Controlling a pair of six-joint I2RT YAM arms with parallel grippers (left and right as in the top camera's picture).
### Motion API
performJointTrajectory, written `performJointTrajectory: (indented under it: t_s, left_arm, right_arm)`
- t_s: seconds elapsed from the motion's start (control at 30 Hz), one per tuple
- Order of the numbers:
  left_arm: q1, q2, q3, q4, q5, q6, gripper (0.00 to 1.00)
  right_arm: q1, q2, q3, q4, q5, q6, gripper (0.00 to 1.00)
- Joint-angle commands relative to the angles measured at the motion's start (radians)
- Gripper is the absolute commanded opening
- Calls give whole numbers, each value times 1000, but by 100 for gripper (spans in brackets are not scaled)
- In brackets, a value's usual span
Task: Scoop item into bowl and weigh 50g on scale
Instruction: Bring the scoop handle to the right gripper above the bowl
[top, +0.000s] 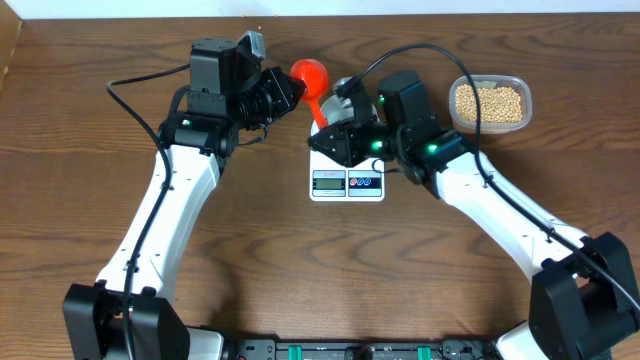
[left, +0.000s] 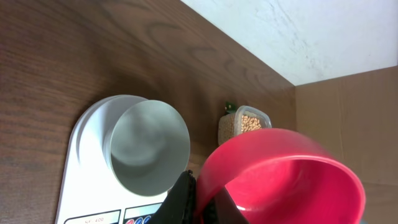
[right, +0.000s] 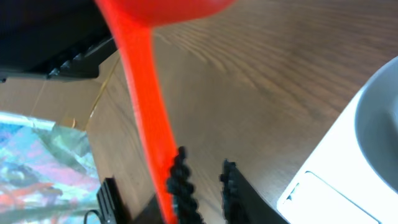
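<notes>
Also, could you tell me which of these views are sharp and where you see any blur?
Overhead: evenly lit and sharp, with the scale crisply outlined. Left wrist: the bowl is in focus, while the red scoop, close to the lens, looks slightly soft. Right wrist: the scoop's handle and the background are clearly out of focus.

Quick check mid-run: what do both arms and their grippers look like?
The left arm and right arm share white tubular links, black joint housings and looping black cables. Small green lights glow near the right arm's wrist. The right gripper has black fingers with ribbed edges; the left gripper is black too.
</notes>
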Motion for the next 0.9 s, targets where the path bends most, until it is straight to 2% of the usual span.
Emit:
performJointTrajectory:
  t_s: [0.0, 0.37, 0.87]
  left_arm:
    - [1, 2, 18, 5, 6, -5, 7]
    - [5, 2, 18, 5, 5, -4, 7]
    - [44, 2, 18, 2, 6, -18, 8]
  right_arm:
    - [-27, -6, 15, 8, -33, 0, 24]
    - [-46, -6, 15, 52, -164, -4, 24]
    - [-64, -6, 15, 41, -192, -48, 19]
